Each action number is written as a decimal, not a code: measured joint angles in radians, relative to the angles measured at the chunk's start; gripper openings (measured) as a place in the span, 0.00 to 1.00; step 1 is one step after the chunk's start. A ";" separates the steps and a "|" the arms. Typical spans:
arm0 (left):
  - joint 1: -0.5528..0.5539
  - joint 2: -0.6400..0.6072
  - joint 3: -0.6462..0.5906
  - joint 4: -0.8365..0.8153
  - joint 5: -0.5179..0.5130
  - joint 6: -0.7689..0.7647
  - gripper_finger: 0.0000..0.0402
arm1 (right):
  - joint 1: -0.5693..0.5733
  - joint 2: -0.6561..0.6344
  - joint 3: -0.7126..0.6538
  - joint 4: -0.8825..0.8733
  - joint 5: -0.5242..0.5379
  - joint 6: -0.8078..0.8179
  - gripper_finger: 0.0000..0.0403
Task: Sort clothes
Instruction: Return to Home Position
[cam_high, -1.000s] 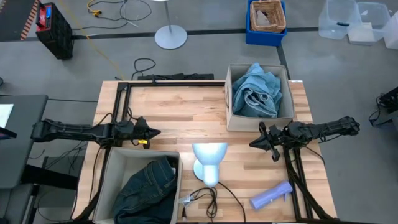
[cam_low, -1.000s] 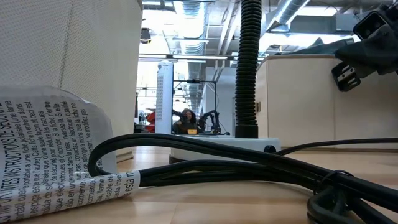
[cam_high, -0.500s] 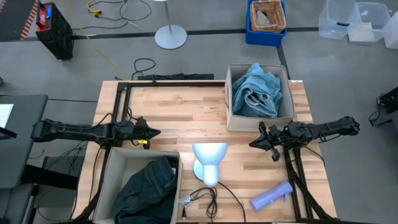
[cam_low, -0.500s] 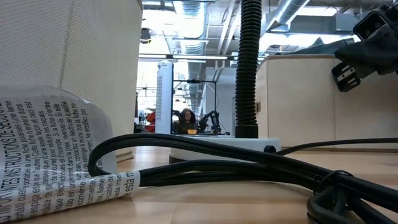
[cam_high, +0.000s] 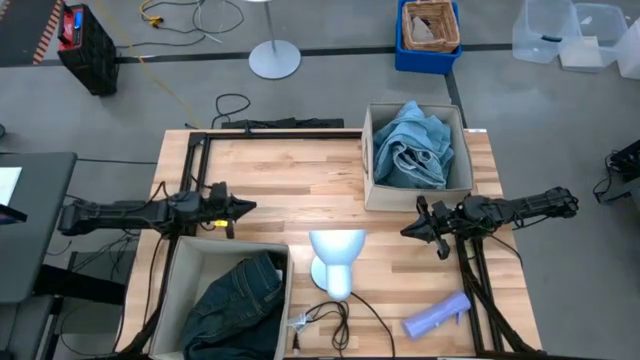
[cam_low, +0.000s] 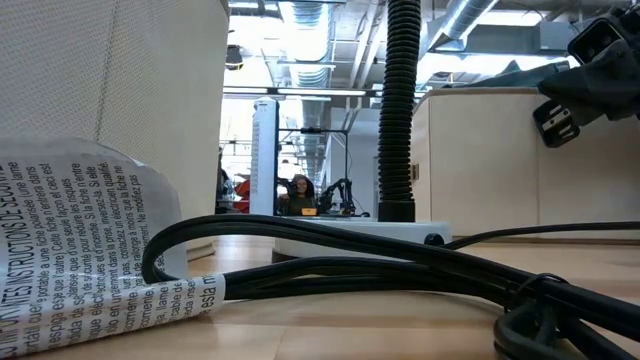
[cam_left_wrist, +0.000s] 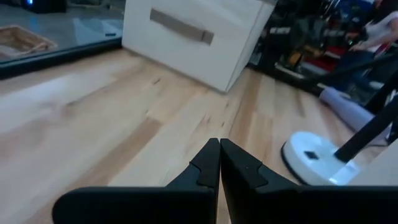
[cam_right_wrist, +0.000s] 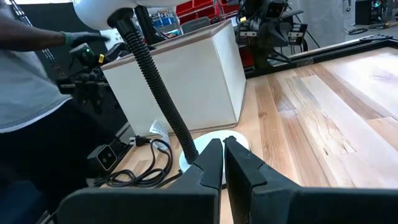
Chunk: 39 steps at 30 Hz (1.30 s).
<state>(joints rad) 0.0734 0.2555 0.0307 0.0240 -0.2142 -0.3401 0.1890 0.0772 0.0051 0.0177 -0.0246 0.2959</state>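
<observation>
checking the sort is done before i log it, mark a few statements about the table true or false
1. The dark jeans lie in the bin beside the left arm. True.
2. The pale blue clothes lie on the bare table. False: they fill the other bin, by the right arm.
3. The left gripper and the right gripper are both shut and empty. True.
4. The lilac bottle stands upright in a bin. False: it lies on its side on the table.
</observation>
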 joint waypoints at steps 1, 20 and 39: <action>0.000 -0.011 0.000 0.000 0.000 0.000 0.02 | 0.000 0.000 0.000 0.000 0.000 0.000 0.08; 0.000 -0.020 -0.003 -0.005 0.001 0.000 0.02 | 0.000 0.000 0.000 0.000 0.000 0.002 0.08; 0.000 -0.020 -0.004 -0.005 0.002 0.000 0.02 | 0.000 0.000 0.000 0.000 0.000 0.000 0.08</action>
<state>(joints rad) 0.0734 0.2356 0.0269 0.0185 -0.2127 -0.3401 0.1890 0.0774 0.0051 0.0176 -0.0246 0.2955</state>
